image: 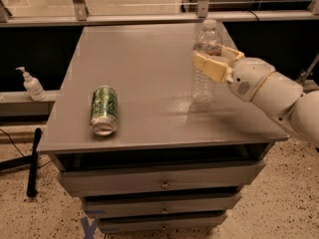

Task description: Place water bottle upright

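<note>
The water bottle (206,44) is a clear ribbed plastic bottle with a white cap. It stands upright over the right part of the grey table (144,68). Its base is at or just above the tabletop; I cannot tell whether it touches. My gripper (213,59) comes in from the right on a white arm (271,91). It is shut on the water bottle's middle, one tan finger (209,67) in front of the bottle and the other behind it. The label band is mostly hidden by the fingers.
A green drinks can (103,109) lies on its side near the table's front left. Drawers (162,180) sit under the tabletop. A white pump-top dispenser (31,83) stands on a ledge to the left. A black handle (33,161) stands on the floor.
</note>
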`<state>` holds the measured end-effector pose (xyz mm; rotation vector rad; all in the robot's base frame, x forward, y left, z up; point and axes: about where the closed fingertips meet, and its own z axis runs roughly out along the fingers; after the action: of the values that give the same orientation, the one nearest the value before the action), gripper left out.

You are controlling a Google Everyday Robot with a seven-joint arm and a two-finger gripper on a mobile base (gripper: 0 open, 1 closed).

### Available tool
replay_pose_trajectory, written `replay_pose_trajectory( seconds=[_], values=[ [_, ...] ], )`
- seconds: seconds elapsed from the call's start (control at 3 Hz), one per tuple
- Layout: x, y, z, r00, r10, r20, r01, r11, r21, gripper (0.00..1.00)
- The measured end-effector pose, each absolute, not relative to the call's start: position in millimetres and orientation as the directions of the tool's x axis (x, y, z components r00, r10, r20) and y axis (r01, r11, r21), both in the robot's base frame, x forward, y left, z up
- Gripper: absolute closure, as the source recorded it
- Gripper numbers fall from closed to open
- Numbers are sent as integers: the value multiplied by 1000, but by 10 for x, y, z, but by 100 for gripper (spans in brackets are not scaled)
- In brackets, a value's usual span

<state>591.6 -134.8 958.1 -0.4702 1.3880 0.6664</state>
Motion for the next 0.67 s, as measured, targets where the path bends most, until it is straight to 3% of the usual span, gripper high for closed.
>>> replay_pose_trajectory(
  seconds=[0.67],
  values=[
    [5855,-1319,9492,113,130,-985,-689,725,17,100]
  ],
)
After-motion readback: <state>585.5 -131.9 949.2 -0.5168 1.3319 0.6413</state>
